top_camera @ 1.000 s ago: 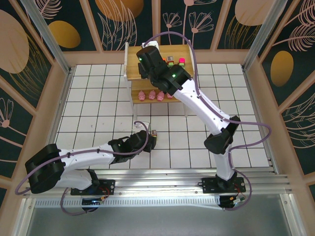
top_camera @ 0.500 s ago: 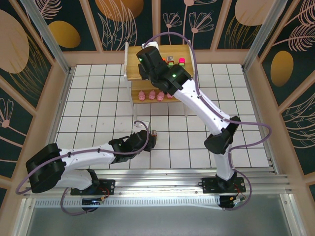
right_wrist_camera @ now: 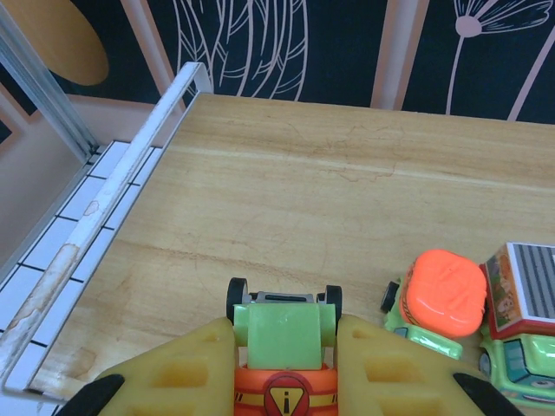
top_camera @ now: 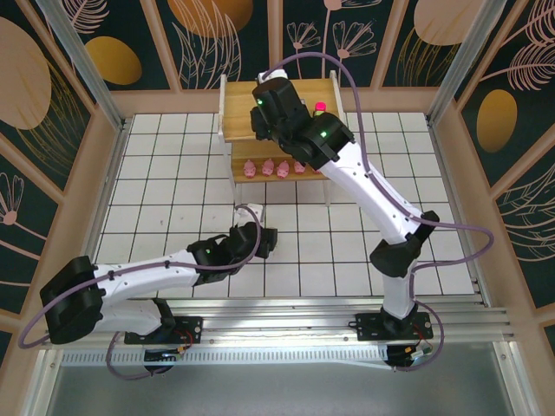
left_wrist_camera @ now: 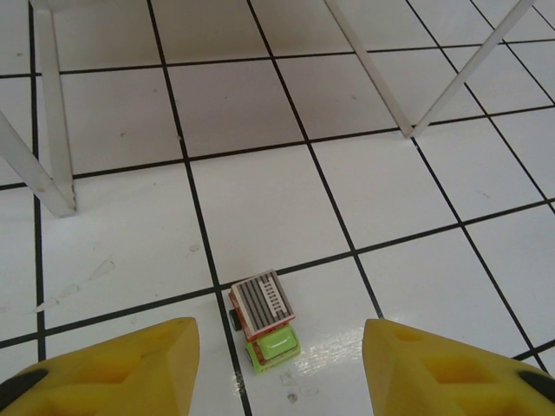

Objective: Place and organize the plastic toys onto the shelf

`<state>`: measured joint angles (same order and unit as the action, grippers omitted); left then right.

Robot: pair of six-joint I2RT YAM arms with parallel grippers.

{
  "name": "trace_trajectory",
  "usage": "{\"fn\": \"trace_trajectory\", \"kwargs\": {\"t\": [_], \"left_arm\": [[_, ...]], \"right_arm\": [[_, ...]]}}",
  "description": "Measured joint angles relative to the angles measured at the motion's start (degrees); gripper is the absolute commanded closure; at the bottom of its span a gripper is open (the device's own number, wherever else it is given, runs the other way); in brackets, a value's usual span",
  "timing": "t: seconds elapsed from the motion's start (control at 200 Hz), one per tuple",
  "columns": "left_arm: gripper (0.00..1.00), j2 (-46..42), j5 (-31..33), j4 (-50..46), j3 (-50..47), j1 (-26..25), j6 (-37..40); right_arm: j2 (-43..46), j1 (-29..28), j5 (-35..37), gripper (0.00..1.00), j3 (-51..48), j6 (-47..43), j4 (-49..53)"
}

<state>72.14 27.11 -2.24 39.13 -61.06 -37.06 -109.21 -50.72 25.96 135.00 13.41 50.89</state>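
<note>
Wooden shelf top [right_wrist_camera: 303,199] beneath clamped green vehicle [right_wrist_camera: 282,336]

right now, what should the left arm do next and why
Probably lower the left fingers and close them on the little green truck with the striped brown top. It sits upright on the white tiled table, roughly between the two open fingers and touching neither, and the shelf legs stand well beyond it.

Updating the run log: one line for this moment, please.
left end effector: open over floor vehicle | right end effector: shut on green vehicle, at shelf top tier
</note>
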Motion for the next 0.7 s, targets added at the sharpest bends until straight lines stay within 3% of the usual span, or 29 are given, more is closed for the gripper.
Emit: {"fn": "trace_trajectory", "kwargs": {"t": [0.385, 0.701], "left_arm": [[0.48, -4.90, 0.37, -0.98, -1.03, 7.78, 0.04], [0.48, -3.65, -0.22, 0.15, -1.07, 9.81, 1.55]], "right_arm": [[13.25, -1.90, -4.94, 0.85, -13.66, 1.55, 2.25], [24.33, -2.73, -13.25, 0.85, -29.40, 5.18, 5.09]]}}
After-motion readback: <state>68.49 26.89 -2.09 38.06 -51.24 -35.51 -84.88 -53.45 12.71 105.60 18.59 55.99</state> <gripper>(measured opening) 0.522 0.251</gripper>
